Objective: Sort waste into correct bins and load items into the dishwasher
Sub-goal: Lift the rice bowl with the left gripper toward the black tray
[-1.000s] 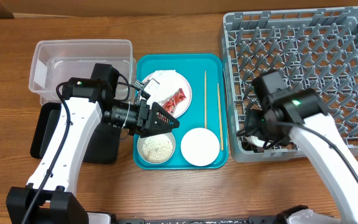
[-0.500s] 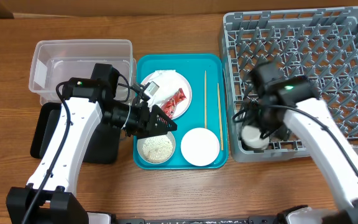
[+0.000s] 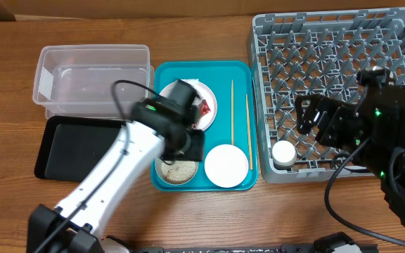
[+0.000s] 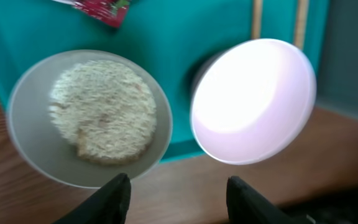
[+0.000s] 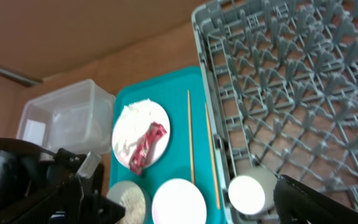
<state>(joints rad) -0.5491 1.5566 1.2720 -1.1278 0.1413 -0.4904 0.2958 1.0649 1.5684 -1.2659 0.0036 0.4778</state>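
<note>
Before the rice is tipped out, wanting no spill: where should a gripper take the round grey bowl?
Pinch the rim of the grey bowl from above, on the side away from the pale pink bowl: it sits upright, rice heaped centrally, rim bare.

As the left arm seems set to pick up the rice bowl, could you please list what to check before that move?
1. Left gripper open and empty: ok.
2. Grey bowl of rice upright on teal tray: ok.
3. Pink bowl apart from grey bowl: ok, narrow gap.
4. White cup in dish rack: ok.
5. Right gripper open, off the cup: ok.
6. Right bin for rice, clear tub or black tray: cannot tell.
</note>
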